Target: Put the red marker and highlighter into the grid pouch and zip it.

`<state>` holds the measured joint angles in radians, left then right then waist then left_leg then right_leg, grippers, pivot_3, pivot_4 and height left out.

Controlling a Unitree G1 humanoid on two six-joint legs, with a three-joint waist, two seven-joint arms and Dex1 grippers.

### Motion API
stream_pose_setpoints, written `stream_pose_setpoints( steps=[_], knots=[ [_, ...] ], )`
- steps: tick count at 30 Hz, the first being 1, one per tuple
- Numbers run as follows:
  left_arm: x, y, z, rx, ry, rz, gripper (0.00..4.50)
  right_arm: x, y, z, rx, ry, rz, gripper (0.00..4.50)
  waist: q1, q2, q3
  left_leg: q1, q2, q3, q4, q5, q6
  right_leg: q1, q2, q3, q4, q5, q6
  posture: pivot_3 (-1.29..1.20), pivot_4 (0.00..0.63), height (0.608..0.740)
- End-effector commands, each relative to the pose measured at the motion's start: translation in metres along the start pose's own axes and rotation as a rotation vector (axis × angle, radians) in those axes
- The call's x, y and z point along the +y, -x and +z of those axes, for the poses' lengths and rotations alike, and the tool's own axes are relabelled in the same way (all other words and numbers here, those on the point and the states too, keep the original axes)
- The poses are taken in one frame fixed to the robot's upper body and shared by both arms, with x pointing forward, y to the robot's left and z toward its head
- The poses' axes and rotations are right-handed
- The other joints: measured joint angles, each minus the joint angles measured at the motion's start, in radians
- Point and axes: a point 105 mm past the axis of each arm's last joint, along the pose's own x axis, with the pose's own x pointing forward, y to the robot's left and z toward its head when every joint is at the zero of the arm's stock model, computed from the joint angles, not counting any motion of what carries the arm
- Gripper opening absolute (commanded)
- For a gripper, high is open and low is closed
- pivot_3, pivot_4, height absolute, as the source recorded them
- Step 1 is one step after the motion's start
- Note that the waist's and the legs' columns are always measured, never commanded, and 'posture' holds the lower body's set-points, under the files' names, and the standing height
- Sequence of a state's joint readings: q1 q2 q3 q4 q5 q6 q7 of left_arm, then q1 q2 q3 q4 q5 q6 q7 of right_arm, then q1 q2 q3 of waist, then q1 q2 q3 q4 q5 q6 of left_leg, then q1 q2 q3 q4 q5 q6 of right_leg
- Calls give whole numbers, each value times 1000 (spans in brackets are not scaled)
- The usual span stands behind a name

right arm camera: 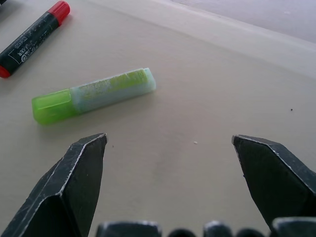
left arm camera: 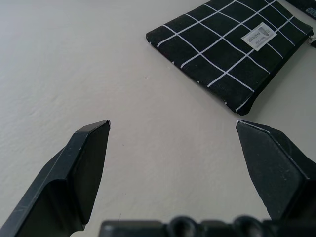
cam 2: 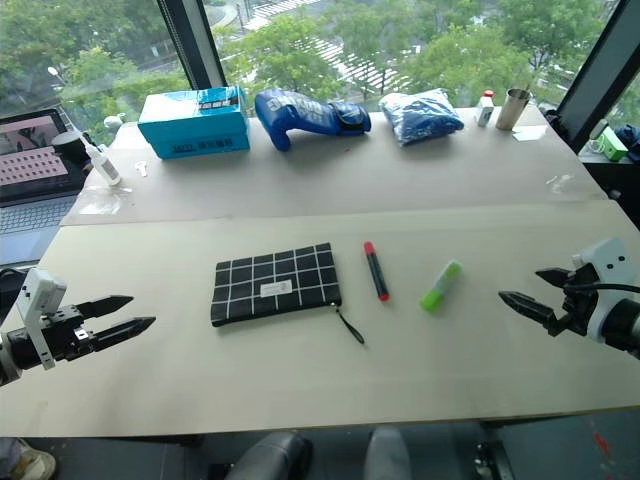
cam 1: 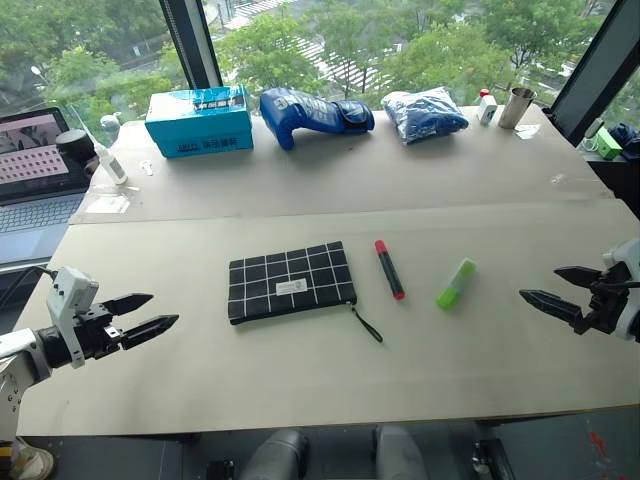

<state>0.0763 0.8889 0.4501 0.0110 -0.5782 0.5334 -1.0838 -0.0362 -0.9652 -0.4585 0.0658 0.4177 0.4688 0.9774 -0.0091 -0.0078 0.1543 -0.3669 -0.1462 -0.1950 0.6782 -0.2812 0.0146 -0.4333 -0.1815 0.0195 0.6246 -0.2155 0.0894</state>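
The grid pouch (cam 1: 290, 281) lies flat in the middle of the table, white label up, its black wrist strap (cam 1: 366, 324) trailing off its right end. Just to its right lies the red marker (cam 1: 389, 268), black barrel with red cap at the far end. Further right is the lime-green highlighter (cam 1: 456, 283). My left gripper (cam 1: 148, 312) hovers open at the table's left side, pointing toward the pouch (left arm camera: 232, 44). My right gripper (cam 1: 540, 287) stands open at the right side, pointing at the highlighter (right arm camera: 93, 94) with the marker (right arm camera: 32, 39) beyond it. Both are empty.
Along the far edge by the window are a teal box (cam 1: 199, 119), a blue glove (cam 1: 312, 113), a blue bundle in plastic (cam 1: 425, 112) and a metal cup (cam 1: 516, 107). A laptop (cam 1: 38, 165) sits at the far left.
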Motion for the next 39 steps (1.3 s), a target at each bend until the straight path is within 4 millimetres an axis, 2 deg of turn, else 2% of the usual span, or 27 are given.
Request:
stream_pose_setpoints(
  steps=[1, 6, 10, 11, 13, 16, 18, 21, 24, 25, 27, 28, 31, 34, 36, 39],
  knots=[
    [-4, 1, 10, -28, -13, -4, 4374, 3, -3, 19, -64, 19, 1, 4486, 0, 0, 0, 0, 0, 0, 0, 0, 0, 0, 0, 0, 0, 0, 0, 0, 150, 740],
    [-11, 0, 7, -34, 9, -22, 4374, 6, -11, 20, -50, 16, 6, 4486, -2, 0, 0, 0, 4, 4, 0, -1, -2, -2, 2, 0, 0, 1, -2, 0, 150, 740],
    [-7, -1, 6, -23, 12, -29, 4374, 6, -19, 28, -68, 3, -1, 4486, -3, 0, 0, 0, 5, 6, 0, -1, -3, -4, 3, 0, 0, 2, -4, 0, 150, 740],
    [-6, -3, 6, -20, -5, -28, 4449, 5, -22, 32, -77, 5, -6, 4243, -3, 0, 0, 0, 5, 6, 0, -1, -3, -4, 3, 0, 0, 3, -4, 0, 150, 740],
    [-5, -10, 4, 10, -96, -23, 4500, 19, -31, 50, -129, 27, 62, 3800, -3, 0, 0, 1, 6, 7, 0, -1, -3, -4, 3, 0, 0, 3, -5, 0, 150, 740],
    [-7, -16, 2, 79, -287, -45, 4500, 44, -45, 76, -189, 60, 184, 2727, -5, 0, 0, 1, 6, 9, 0, -1, -3, -4, 3, 0, 0, 3, -5, 0, 150, 740],
    [-7, -17, 0, 110, -374, -58, 4500, 57, -51, 86, -213, 70, 243, 2210, -5, 0, 0, 1, 7, 10, 0, -1, -4, -5, 4, 0, 0, 4, -6, 0, 150, 740],
    [-7, -18, 2, 129, -460, -73, 4500, 94, -64, 101, -243, 117, 397, 1065, -3, 0, 0, 0, 8, 10, 0, -2, -4, -5, 4, 0, -1, 4, -6, 0, 150, 740],
    [-11, -24, 10, 113, -541, -95, 4500, 141, -87, 105, -235, 179, 549, 43, -3, 0, 0, 0, 8, 10, 1, -2, -5, -6, 4, -1, -1, 4, -6, 0, 150, 740],
    [-12, -26, 12, 109, -555, -100, 4500, 149, -92, 105, -232, 188, 570, 17, -4, -1, 0, 0, 8, 10, 1, -2, -6, -6, 4, -1, -1, 4, -6, 0, 150, 740],
    [-15, -30, 14, 99, -595, -110, 4500, 163, -114, 104, -200, 260, 550, 17, -4, -1, 0, 0, 8, 10, 1, -2, -6, -6, 4, -1, -1, 4, -6, 0, 150, 740],
    [-17, -32, 15, 101, -620, -118, 4500, 176, -122, 106, -205, 293, 576, 17, -6, -1, 0, -1, 8, 10, 1, -1, -6, -7, 4, -1, -1, 4, -5, 0, 150, 740],
    [-17, -35, 16, 116, -681, -128, 4500, 200, -139, 113, -219, 353, 615, 17, -6, -1, 0, -1, 8, 11, 1, -1, -7, -8, 3, -2, 0, 5, -6, 0, 150, 740],
    [-9, -35, 10, 182, -756, -124, 4500, 216, -155, 117, -225, 403, 617, 17, -8, -1, 0, -1, 8, 11, 1, -1, -8, -10, 4, -2, 1, 5, -6, 0, 150, 740],
    [-3, -32, 4, 233, -806, -121, 4500, 221, -168, 110, -184, 470, 597, 17, -9, -1, 0, -1, 8, 11, 1, -1, -8, -11, 4, -2, 1, 6, -7, 0, 150, 740],
    [0, -33, 3, 237, -844, -117, 4500, 230, -175, 95, -123, 539, 619, 17, -9, -1, 0, -1, 8, 11, 1, 0, -8, -11, 4, -3, 2, 6, -7, 0, 150, 740]
  ],
)
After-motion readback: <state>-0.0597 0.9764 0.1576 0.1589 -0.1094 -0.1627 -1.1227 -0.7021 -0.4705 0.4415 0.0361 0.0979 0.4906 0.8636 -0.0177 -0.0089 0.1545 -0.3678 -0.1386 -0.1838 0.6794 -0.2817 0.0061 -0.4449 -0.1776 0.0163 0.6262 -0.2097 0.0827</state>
